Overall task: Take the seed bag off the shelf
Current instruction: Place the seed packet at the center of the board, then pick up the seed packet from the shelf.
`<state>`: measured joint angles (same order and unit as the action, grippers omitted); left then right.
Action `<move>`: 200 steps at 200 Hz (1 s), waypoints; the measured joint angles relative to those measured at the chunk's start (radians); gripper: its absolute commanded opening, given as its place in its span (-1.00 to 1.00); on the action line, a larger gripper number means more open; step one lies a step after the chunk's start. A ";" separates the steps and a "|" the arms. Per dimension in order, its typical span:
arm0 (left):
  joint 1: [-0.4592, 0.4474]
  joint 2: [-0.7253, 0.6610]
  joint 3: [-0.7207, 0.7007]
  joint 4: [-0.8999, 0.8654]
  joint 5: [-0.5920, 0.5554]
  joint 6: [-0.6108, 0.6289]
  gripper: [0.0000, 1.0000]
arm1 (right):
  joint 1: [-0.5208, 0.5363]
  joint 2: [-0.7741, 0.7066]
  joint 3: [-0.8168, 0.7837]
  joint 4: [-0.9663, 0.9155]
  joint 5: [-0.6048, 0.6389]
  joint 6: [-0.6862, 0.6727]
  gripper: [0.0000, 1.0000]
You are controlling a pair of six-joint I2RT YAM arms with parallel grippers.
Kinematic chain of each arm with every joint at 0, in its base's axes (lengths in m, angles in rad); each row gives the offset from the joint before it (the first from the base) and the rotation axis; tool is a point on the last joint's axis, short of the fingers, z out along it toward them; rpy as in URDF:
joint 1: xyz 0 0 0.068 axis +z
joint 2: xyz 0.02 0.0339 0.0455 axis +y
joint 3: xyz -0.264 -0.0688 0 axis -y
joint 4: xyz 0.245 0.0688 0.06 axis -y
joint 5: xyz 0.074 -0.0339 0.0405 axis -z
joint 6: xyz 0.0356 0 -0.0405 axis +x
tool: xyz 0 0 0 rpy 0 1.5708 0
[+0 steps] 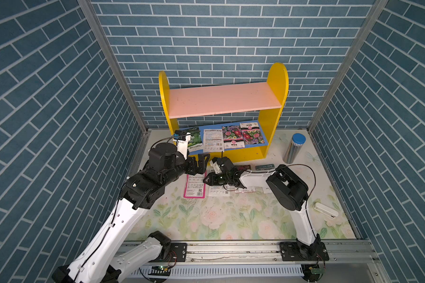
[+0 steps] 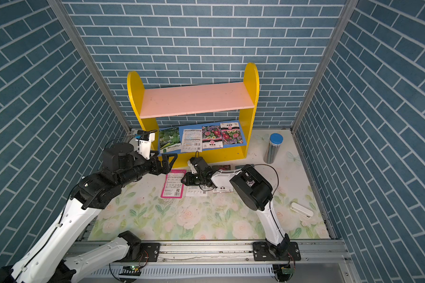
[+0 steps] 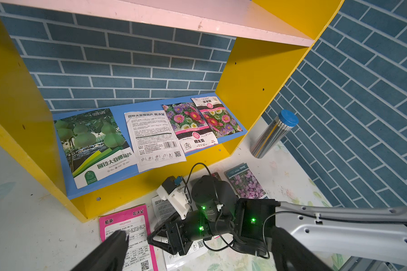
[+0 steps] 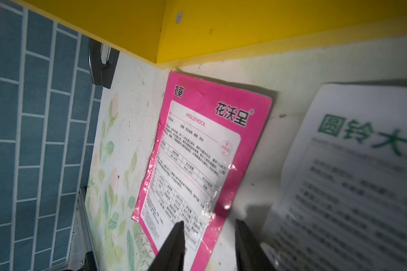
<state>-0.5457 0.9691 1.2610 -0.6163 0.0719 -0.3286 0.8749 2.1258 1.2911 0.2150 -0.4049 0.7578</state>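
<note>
The shelf (image 1: 276, 80) stands at the back against the wall, its pink upper board (image 1: 221, 98) bare. On its blue lower board (image 3: 136, 106) lie several seed bags: a green gourd bag (image 3: 92, 143), a white printed one (image 3: 153, 138) and two flower ones (image 3: 188, 124). A pink seed bag (image 1: 194, 186) lies flat on the table in front of the shelf. My right gripper (image 4: 209, 221) hovers low over this bag's edge, open and holding nothing. My left gripper (image 1: 203, 159) is wide open and empty high above the table, in front of the shelf.
A white printed bag (image 4: 350, 176) lies on the table beside the pink one, under my right wrist. A purple flower packet (image 3: 246, 183) lies further right. A metal cylinder with a blue cap (image 1: 293, 148) stands right of the shelf. A small white case (image 1: 325, 209) lies near the right wall.
</note>
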 measured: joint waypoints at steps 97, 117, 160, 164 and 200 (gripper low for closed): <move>0.000 0.029 -0.069 0.131 0.053 -0.018 0.99 | -0.012 -0.455 -0.187 0.028 -0.051 -0.144 0.65; 0.000 0.060 -0.074 0.168 0.075 -0.027 0.99 | -0.012 -0.558 -0.214 -0.019 -0.009 -0.206 0.93; 0.000 0.075 -0.083 0.239 0.119 -0.035 0.99 | -0.020 -0.720 -0.258 -0.134 0.100 -0.319 1.00; 0.000 0.075 -0.083 0.246 0.126 -0.035 0.99 | -0.023 -0.734 -0.262 -0.142 0.111 -0.326 1.00; 0.000 0.090 -0.085 0.303 0.179 -0.046 1.00 | -0.056 -0.856 -0.308 -0.212 0.222 -0.394 1.00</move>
<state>-0.5461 1.0592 1.1759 -0.3130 0.2504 -0.3748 0.8188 1.2694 0.9833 0.0025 -0.1825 0.3637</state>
